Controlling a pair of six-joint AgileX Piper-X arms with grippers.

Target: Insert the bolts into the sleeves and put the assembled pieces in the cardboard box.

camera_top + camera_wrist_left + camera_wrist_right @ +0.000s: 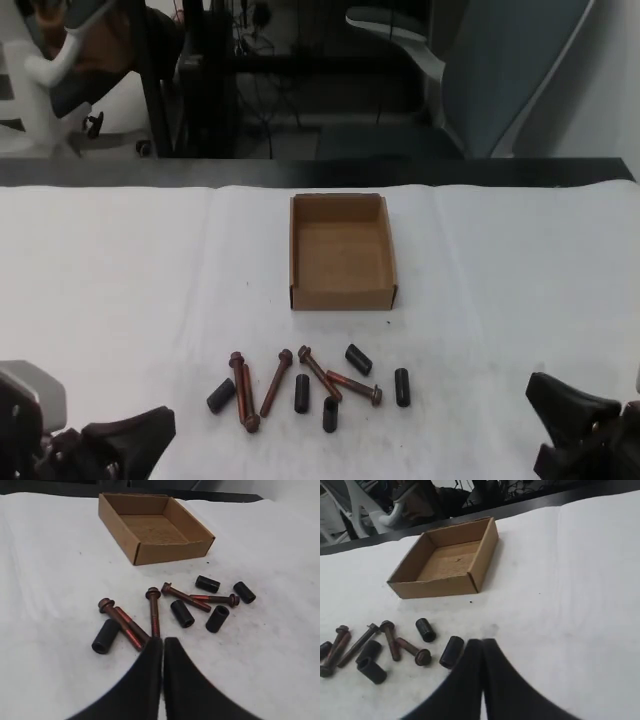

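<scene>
The cardboard box (pixel 170 552) is plain brown paperboard, matt, with a faint ribbed grain on its floor and slightly rough cut edges. Just in front of the box, the bolts (pixel 154 612) are metal with a coppery-red coat and a dull sheen. Their shanks look smooth and their threaded ends finely ridged. Among them the sleeves (pixel 182 613) are black, matt and smooth outside; whether they are plastic, rubber or blackened metal cannot be told. Under the box lies a white cloth (pixel 50 555), matt and softly creased, with grey smudges around the parts. The left gripper (pixel 163 642) and the right gripper (pixel 483 642) have black fingers with the smooth, faintly satin look of moulded plastic.
</scene>
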